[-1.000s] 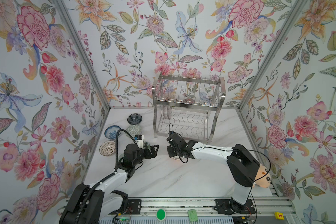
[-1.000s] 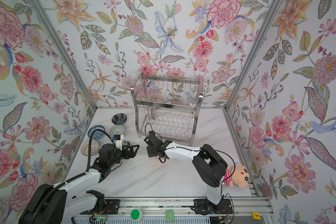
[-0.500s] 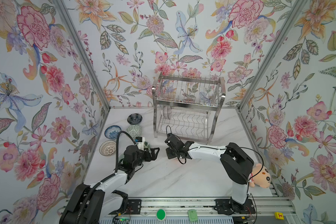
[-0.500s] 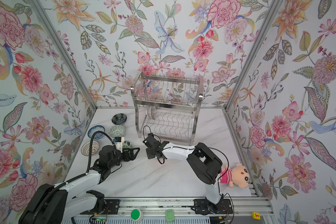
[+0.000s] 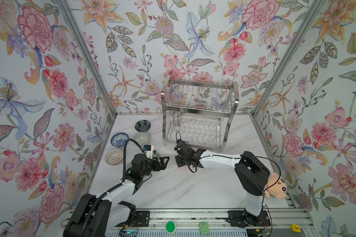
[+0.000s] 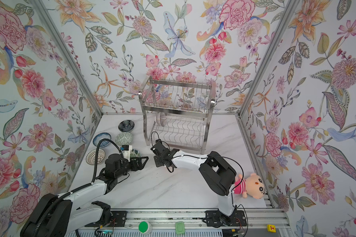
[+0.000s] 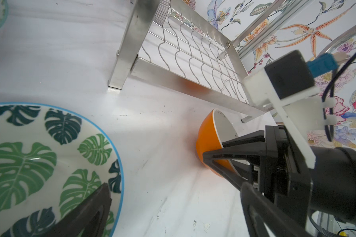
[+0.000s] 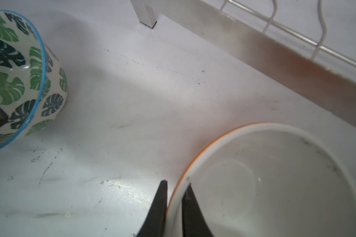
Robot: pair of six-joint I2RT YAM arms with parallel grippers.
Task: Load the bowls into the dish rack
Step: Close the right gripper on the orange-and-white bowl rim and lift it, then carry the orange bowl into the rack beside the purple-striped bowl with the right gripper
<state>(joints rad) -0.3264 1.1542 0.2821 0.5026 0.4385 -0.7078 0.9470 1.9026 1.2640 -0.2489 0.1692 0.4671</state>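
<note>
Marble-look table [image 5: 183, 190], items entered from the near edge back. Plush toy [image 6: 249, 185], pink-striped top, lying at the near right corner beside the right arm's base. Left gripper [image 5: 165, 163]: jaws spread wide, nothing held. One of its fingers hangs over the inside of the green leaf bowl [image 7: 39, 153], which stands on the table left of centre, partly hidden under the gripper in both top views. Right gripper [image 8: 176, 184]: jaws nearly together, pinching the rim of the orange-and-white bowl [image 7: 208, 139], one finger against the white inside, one against the orange outside. That bowl is at mid-table, just in front of the lower front rail of the dish rack [image 5: 196, 111]; whether it is clear of the table cannot be told. Loose on the table along the left wall: tan lattice bowl [image 5: 114, 157], blue-white floral bowl [image 5: 119, 139], grey-green patterned bowl [image 5: 141, 137], dark navy bowl [image 5: 142, 125] farthest back. The rack, two tiers, stands at the back of the table. One pale ribbed bowl [image 5: 176, 119] stands on edge at the left end of its lower tier.
</note>
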